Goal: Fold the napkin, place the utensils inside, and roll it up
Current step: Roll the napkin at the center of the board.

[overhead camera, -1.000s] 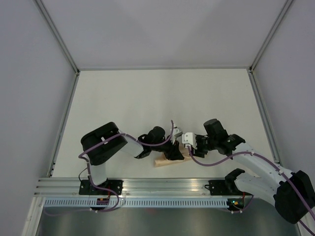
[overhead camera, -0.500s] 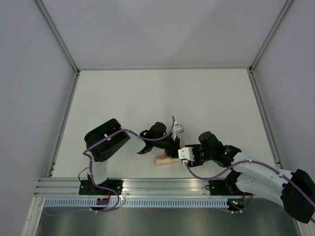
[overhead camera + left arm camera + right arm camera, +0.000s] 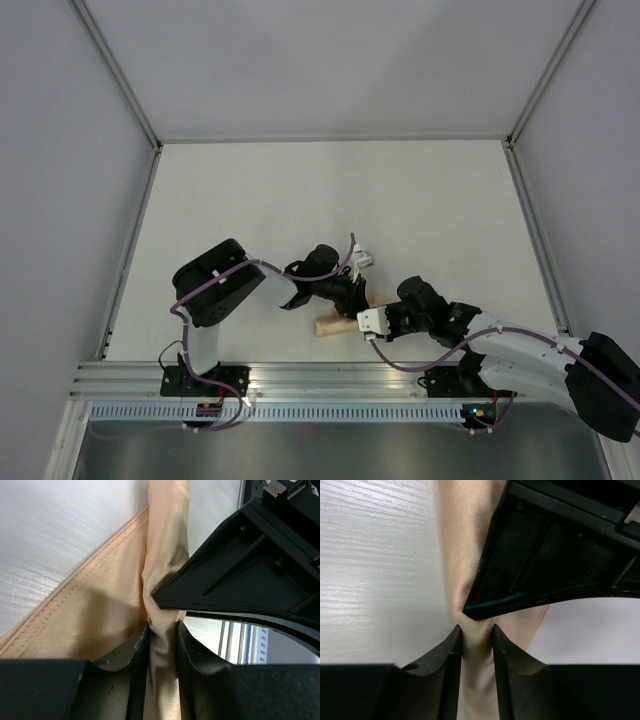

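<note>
Pinching the napkin (image 3: 167,555), a smooth, satiny orange-tan roll with a stitched hem, my left gripper (image 3: 162,630) and right gripper (image 3: 476,632) both clamp narrow folds at six o'clock on the white table (image 3: 300,190).

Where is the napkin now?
In the top view, the napkin lies centrally near the table's front edge, gripped by the left end effector and right end effector.

right hand (image 3: 476,639) swings in toward the near table (image 3: 300,190) edge, closes onto the napkin (image 3: 462,555), left hand (image 3: 162,630) edges slightly away
</note>
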